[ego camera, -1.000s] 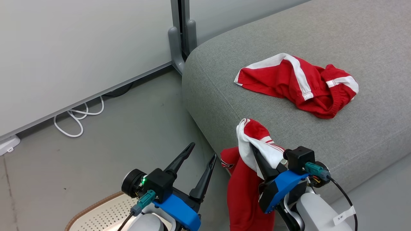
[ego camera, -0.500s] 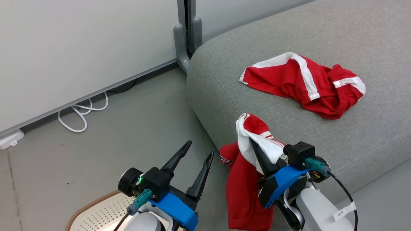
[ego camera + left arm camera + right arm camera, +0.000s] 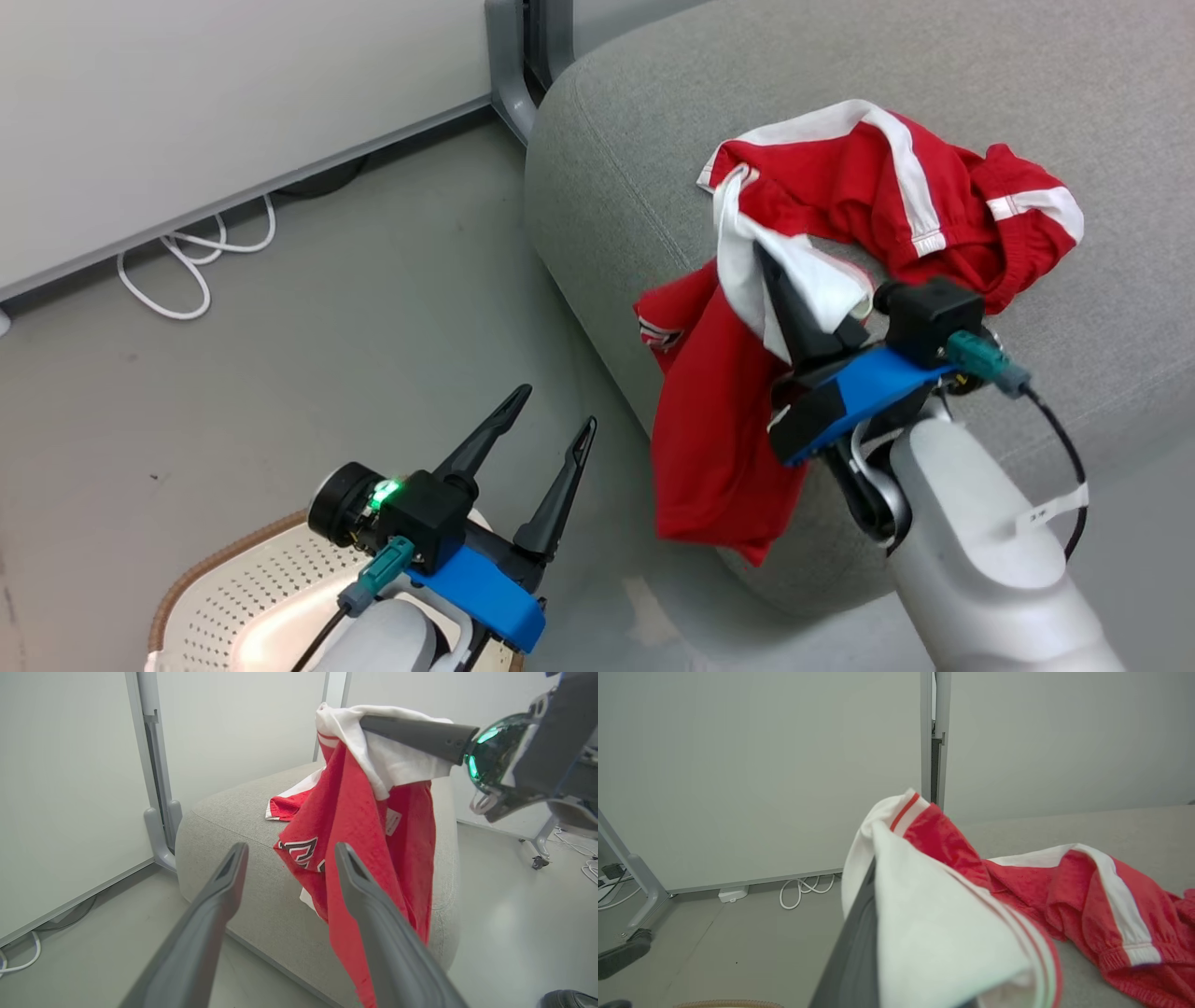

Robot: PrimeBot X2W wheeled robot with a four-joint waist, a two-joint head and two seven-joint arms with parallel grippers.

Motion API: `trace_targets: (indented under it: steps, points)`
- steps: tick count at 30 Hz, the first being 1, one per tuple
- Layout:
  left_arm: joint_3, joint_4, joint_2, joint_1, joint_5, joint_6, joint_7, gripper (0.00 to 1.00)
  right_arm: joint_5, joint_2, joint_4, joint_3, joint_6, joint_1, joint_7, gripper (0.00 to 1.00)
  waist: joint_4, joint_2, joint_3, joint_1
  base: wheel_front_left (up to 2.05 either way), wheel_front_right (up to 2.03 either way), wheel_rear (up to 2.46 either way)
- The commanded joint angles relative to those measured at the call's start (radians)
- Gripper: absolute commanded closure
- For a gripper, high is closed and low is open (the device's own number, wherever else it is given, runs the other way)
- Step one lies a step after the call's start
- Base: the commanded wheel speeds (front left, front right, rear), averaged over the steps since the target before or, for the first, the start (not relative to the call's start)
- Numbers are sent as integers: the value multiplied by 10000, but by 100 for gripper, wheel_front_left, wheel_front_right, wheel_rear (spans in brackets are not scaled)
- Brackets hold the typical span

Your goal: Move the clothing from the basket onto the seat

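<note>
The basket (image 3: 252,583) stands on the floor (image 3: 327,327) below the left gripper (image 3: 555,408), whose fingers are spread and hold nothing. The right gripper (image 3: 759,252), poised at the edge of the seat (image 3: 1027,93), is clamped on a hanging red garment (image 3: 709,420). A second garment (image 3: 840,187) lies on the seat.

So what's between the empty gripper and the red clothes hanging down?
Nothing. In the head view, just bare grey floor shows between the left gripper and the hanging red garment.

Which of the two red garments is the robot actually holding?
The dangling garment beside the seat edge, its white part pinched in the shut right gripper. The other garment lies crumpled on the seat.
</note>
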Motion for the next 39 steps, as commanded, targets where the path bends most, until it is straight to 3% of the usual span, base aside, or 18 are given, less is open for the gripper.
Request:
trace_targets:
  steps: [1,14,23,30,39]
  points:
    - [58,-77,149,-253,62,-18,-47,0,-20,-43,-180,-130,5,-360,59,100,-56,0,381,0,0,0,0]
    - [469,-1148,1215,-633,418,73,-14,0,559,-1082,-2220,-1784,5,-2695,1209,100,-559,0,2669,0,0,0,0]
    - [771,-2401,1985,-992,615,237,601,0,738,-1765,-3463,-2780,5,-3995,2262,100,-998,0,3930,0,0,0,0]
    - [970,-3504,2528,-1190,742,374,1193,0,1254,-2289,-3728,-3613,5,-4653,2479,100,-1122,0,4667,0,0,0,0]
    - [1110,-4730,3092,-986,836,565,1836,0,1584,-2704,-3194,-4780,6,-5027,2164,100,-1194,0,5408,0,0,0,0]
